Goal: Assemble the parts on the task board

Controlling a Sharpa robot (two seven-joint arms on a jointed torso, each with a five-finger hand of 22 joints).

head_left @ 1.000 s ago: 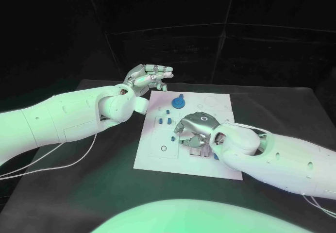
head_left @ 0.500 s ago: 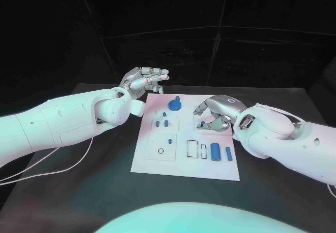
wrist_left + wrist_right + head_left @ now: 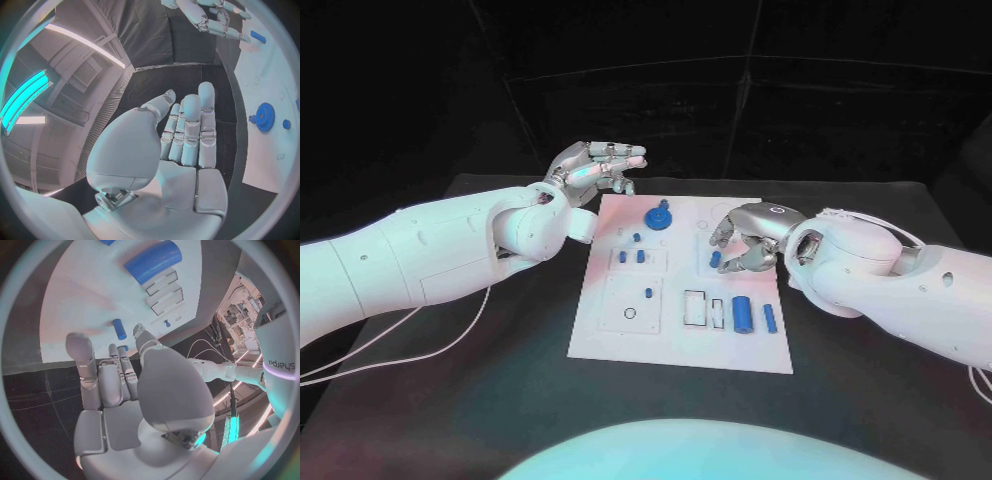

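I'm reaching for a small blue part [image 3: 717,259] with my right hand [image 3: 747,240] over the task board [image 3: 632,340]; left hand [image 3: 596,165] hovering open; several parts lying unassembled.

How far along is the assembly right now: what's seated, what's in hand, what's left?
Looks done: the blue gear sits at the far end of the task board. In hand: nothing; the right hand reaches for a small blue peg on the board; the left hand hovers empty. Left: two blue cylinders lie loose beside open rectangular slots.
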